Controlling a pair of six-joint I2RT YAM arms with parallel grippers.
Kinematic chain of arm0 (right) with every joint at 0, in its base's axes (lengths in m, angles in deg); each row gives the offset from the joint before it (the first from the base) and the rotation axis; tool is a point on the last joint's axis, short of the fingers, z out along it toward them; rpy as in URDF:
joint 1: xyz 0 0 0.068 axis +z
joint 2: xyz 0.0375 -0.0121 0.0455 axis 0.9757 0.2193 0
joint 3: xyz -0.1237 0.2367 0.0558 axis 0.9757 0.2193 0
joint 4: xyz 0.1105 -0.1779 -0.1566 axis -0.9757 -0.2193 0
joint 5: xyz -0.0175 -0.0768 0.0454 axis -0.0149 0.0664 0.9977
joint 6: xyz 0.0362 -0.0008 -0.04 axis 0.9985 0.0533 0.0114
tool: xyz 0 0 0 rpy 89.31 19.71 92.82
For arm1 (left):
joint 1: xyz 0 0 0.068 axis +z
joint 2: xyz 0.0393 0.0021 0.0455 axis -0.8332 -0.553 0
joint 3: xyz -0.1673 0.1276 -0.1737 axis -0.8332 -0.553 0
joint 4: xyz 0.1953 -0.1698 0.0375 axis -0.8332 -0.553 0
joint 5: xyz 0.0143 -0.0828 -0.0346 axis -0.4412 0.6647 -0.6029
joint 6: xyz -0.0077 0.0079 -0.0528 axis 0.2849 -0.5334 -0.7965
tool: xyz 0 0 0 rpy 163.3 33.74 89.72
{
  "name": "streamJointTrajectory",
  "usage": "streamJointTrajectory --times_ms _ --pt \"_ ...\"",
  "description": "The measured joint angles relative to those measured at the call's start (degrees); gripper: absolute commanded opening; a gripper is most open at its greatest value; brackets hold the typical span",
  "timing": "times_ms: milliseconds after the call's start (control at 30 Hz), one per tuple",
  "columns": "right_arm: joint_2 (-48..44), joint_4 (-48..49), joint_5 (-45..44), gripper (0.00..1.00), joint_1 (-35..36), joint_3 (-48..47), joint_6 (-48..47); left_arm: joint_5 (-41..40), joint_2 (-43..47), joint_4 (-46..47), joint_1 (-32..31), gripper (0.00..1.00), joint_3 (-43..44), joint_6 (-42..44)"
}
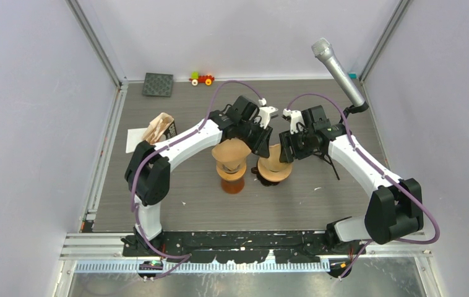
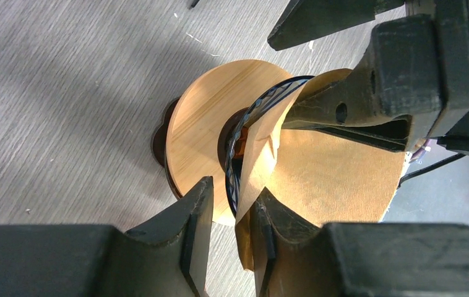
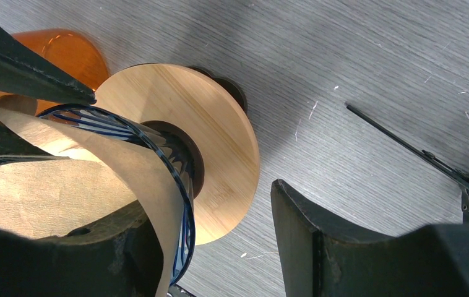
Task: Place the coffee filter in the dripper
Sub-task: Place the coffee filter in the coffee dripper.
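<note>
Mid-table, the left gripper [image 2: 232, 193] stands narrowly open, an edge of the coffee filter [image 2: 337, 179] lying loose in its gap. The right gripper [image 3: 201, 207] gapes wide and clasps nothing, with one finger inside the paper cone. The filter drapes over the glass rim of the dripper [image 2: 198, 124] and looks unseated. Best to press the paper down evenly, without creasing. An orange vessel [image 1: 232, 182] just beside it, toward the left edge, crowds the left arm. The microphone [image 1: 337, 65] at the far right corner stands well apart.

Matt brown paper coffee filter [image 2: 337, 179], dripper [image 3: 219, 142] with smooth pale wood collar and glossy clear ribbed cone, table [image 3: 374, 68] matt grey wood-grain.
</note>
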Motion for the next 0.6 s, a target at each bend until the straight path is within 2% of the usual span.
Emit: streamJointTrajectory --times_ms 367,600 --pt "0.00 0.61 0.00 0.59 0.00 0.50 -0.04 0.70 -0.24 0.35 -0.33 0.17 0.00 -1.44" --pt "0.00 0.85 0.26 0.59 0.20 1.40 -0.24 0.66 -0.37 0.90 -0.39 0.14 0.00 -1.92"
